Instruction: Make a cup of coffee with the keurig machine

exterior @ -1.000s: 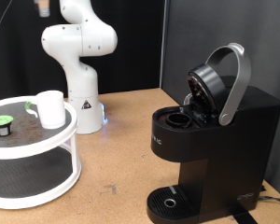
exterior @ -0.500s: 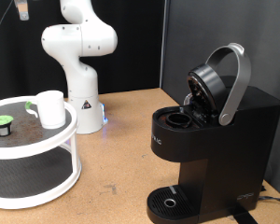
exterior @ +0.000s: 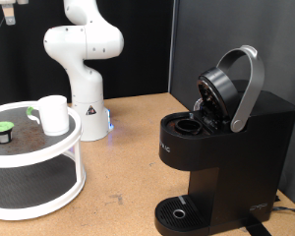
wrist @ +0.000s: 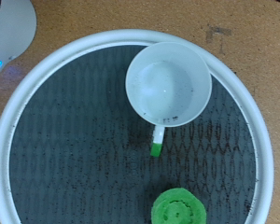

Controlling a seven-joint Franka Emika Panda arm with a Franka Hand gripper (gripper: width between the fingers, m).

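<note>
The white cup (exterior: 53,114) stands on the top shelf of a round white stand (exterior: 59,147), at the exterior view's left. In the wrist view I look straight down into the empty cup (wrist: 168,82). The black keurig machine (exterior: 226,147) stands at the exterior view's right with its silver-handled lid (exterior: 231,88) raised and the pod chamber (exterior: 190,125) open. My gripper (exterior: 7,10) shows only partly at the exterior view's top left corner, high above the stand. Its fingers do not show in the wrist view.
A small dark pod with a green lid (exterior: 2,129) sits on the stand's shelf beside the cup; it also shows in the wrist view (wrist: 179,208). The cup's handle has a green tip. The arm's white base (exterior: 86,103) stands behind the stand.
My gripper has moved towards the exterior view's left along the top edge, to above the stand. The cup, the pod and the machine have not moved.
</note>
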